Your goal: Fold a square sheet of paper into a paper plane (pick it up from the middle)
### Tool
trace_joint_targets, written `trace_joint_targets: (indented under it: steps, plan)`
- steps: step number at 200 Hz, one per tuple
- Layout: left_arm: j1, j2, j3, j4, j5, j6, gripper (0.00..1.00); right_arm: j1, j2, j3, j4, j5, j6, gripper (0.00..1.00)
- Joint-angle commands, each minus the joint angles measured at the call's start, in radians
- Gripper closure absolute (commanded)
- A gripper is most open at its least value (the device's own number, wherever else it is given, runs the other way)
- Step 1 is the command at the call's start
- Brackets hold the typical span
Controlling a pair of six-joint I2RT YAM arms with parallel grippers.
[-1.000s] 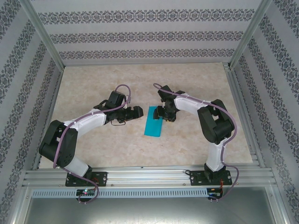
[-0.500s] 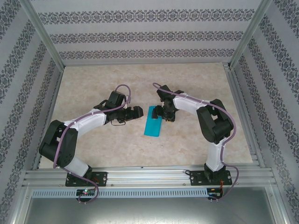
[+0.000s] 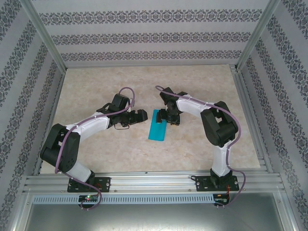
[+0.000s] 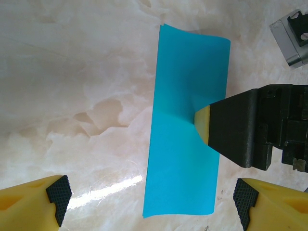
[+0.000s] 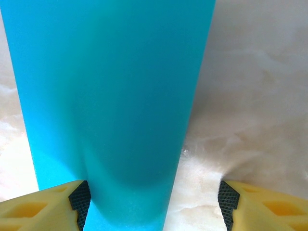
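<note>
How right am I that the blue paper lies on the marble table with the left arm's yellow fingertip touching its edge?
Not quite. The yellow fingertip touching the blue paper on the table belongs to the right gripper. The left wrist view shows it reaching in from the side, while the left gripper sits open beside the paper, apart from it.

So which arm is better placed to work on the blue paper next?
Right: the right gripper is open over the paper, one finger touching it. The left gripper hovers open beside it.
</note>
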Motion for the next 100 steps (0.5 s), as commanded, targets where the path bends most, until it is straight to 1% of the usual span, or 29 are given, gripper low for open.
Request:
trace_joint_targets:
  steps: [1, 62, 76, 100]
  plan:
    - [-0.015, 0.017, 0.017, -0.017, 0.003, 0.022, 0.10, 0.010, 0.048, 0.014, -0.029, 0.030, -0.042, 0.26]
    - [-0.014, 0.021, 0.023, -0.018, 0.008, 0.021, 0.10, 0.009, 0.064, 0.027, -0.036, 0.035, -0.029, 0.26]
    - [-0.014, 0.020, 0.022, -0.019, 0.008, 0.022, 0.10, 0.006, 0.067, 0.026, -0.037, 0.047, -0.010, 0.25]
    - [-0.014, 0.020, 0.020, -0.017, 0.008, 0.019, 0.10, -0.004, 0.067, 0.006, -0.013, 0.029, 0.016, 0.25]
